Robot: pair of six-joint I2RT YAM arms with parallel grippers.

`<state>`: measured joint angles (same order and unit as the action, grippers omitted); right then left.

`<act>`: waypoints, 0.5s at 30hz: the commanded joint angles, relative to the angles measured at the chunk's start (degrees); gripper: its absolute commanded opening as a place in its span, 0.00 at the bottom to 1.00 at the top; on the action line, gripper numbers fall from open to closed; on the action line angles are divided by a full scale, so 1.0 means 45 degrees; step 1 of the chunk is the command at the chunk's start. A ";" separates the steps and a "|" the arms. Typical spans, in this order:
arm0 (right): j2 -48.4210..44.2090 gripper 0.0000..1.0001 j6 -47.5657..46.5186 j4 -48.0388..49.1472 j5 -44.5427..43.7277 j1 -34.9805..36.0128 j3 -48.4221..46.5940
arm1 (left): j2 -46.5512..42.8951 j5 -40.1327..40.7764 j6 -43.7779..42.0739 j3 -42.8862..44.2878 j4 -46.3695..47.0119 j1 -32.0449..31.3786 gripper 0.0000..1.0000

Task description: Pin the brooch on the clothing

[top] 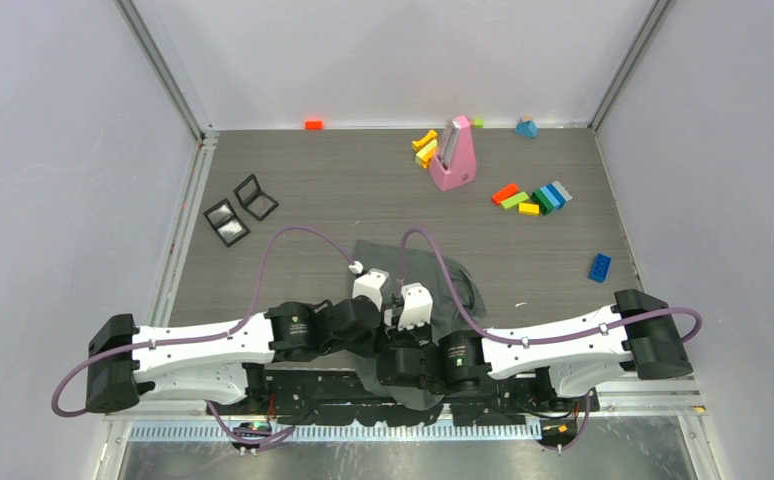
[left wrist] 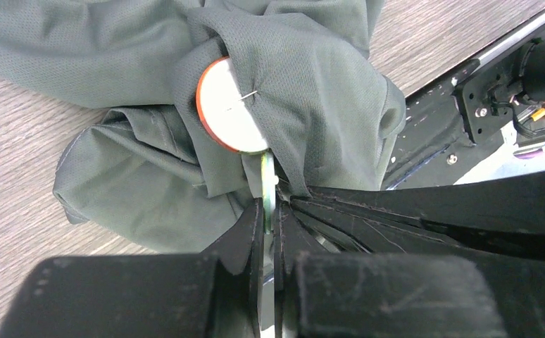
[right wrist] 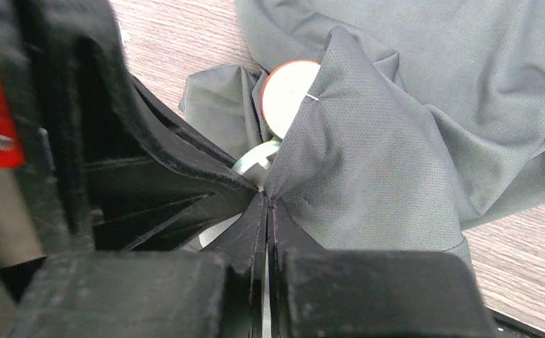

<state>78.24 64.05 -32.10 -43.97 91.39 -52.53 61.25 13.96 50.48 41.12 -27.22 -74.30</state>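
Observation:
The clothing [top: 443, 275] is a dark grey shirt, bunched up on the table just ahead of both arms. The brooch [left wrist: 231, 105] is a white disc with an orange rim, and its thin pin pokes into a raised fold of the clothing [left wrist: 312, 84]. A thin green-edged plate [left wrist: 267, 176] runs down from the disc's lower rim, and my left gripper [left wrist: 273, 204] is shut on it. My right gripper [right wrist: 266, 197] is shut on a peak of the clothing [right wrist: 410, 141] right beside the brooch [right wrist: 287, 91]. From above, the left gripper [top: 381, 318] and right gripper [top: 395, 322] nearly touch.
A pink stand [top: 453, 155] is at the far middle, with yellow blocks [top: 425, 150] beside it. A row of coloured blocks [top: 535, 197] lies far right and a blue brick [top: 600, 266] nearer. Two black square frames [top: 240, 208] lie far left. Walls enclose three sides.

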 commanded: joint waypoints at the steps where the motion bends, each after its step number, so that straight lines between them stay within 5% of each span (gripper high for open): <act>1: 0.0145 0.00 -0.0242 0.1243 0.0273 0.0105 0.0113 | -0.1007 0.0004 -0.0260 -0.0113 0.1787 -0.0104 0.00; 12: -0.0491 0.01 -0.1319 0.3080 0.1559 0.0093 0.1043 | -0.2083 -0.0172 -0.0088 -0.1020 0.2906 -0.0054 0.00; 15: -0.1063 0.18 -0.1564 0.3046 0.1530 0.0085 0.1228 | -0.2040 -0.0362 -0.0085 -0.1030 0.2855 0.0164 0.00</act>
<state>77.54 58.59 -23.31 -38.68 91.33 -47.75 52.97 13.02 49.25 35.48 -23.66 -74.50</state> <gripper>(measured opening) 0.061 0.035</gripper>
